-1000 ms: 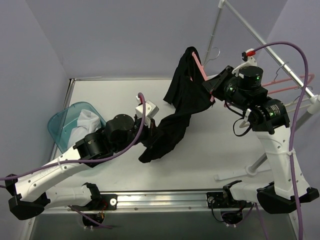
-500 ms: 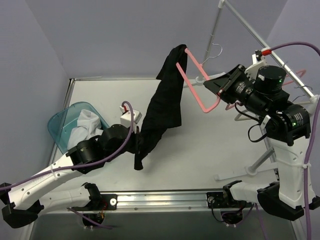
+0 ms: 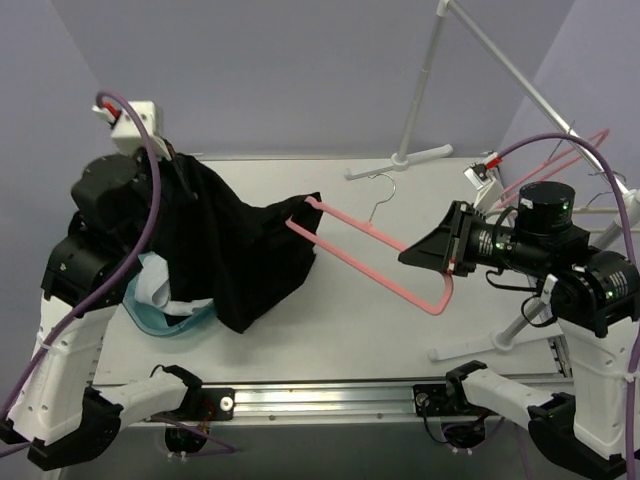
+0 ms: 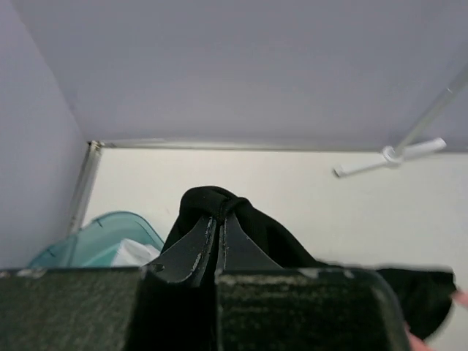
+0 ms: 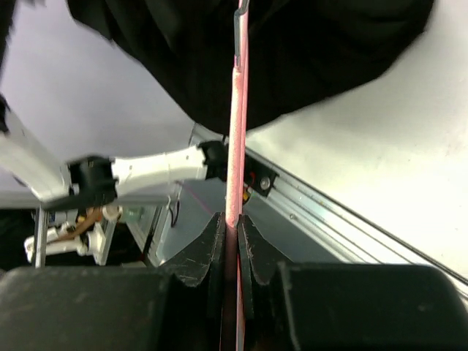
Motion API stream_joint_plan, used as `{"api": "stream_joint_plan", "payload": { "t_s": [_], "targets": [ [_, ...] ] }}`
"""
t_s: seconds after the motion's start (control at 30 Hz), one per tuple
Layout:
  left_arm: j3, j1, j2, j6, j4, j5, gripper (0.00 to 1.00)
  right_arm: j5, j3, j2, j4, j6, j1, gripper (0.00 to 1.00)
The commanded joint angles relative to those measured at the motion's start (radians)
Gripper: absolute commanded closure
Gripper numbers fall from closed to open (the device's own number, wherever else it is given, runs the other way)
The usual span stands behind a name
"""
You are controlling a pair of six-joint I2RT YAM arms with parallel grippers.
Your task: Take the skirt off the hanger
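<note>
A black skirt (image 3: 240,250) hangs stretched at the left. My left gripper (image 3: 175,158) is shut on its upper edge, high above the table; the pinched fold shows in the left wrist view (image 4: 219,208). One corner of the skirt still sits on the far end of a pink hanger (image 3: 370,250). My right gripper (image 3: 447,262) is shut on the hanger's near end and holds it above the table's middle. In the right wrist view the pink bar (image 5: 235,131) runs up from my shut jaws into the black cloth (image 5: 322,51).
A teal bin (image 3: 165,315) with white cloth lies under the skirt at the left. A white clothes rack (image 3: 430,70) stands at the back right, with more hangers (image 3: 575,150) on its rail. A metal rail (image 3: 330,400) runs along the near edge.
My left gripper has swung up and far left with the skirt, pulling most of it off the hanger. My right gripper has moved the hanger toward the table's middle.
</note>
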Motion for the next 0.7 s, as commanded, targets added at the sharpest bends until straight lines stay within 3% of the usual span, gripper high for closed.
{"api": "stream_joint_plan", "payload": {
  "t_s": [0.0, 0.13, 0.23, 0.33, 0.67],
  "targets": [
    [0.175, 0.111, 0.086, 0.131, -0.038, 0.016, 0.98, -0.127, -0.038, -0.066, -0.023, -0.068, -0.002, 1.00],
    [0.249, 0.205, 0.115, 0.153, -0.013, 0.030, 0.98, -0.154, -0.088, -0.102, -0.169, -0.143, 0.000, 1.00],
    [0.283, 0.261, 0.138, 0.156, 0.008, 0.037, 0.98, -0.086, -0.111, -0.126, -0.192, -0.159, 0.021, 1.00],
    [0.336, 0.312, 0.159, 0.156, 0.045, 0.072, 0.98, -0.024, -0.135, -0.135, -0.178, -0.137, 0.031, 1.00],
    [0.555, 0.334, 0.267, 0.203, 0.165, 0.073, 0.98, 0.025, -0.404, -0.237, -0.069, -0.051, 0.029, 1.00]
  ]
}}
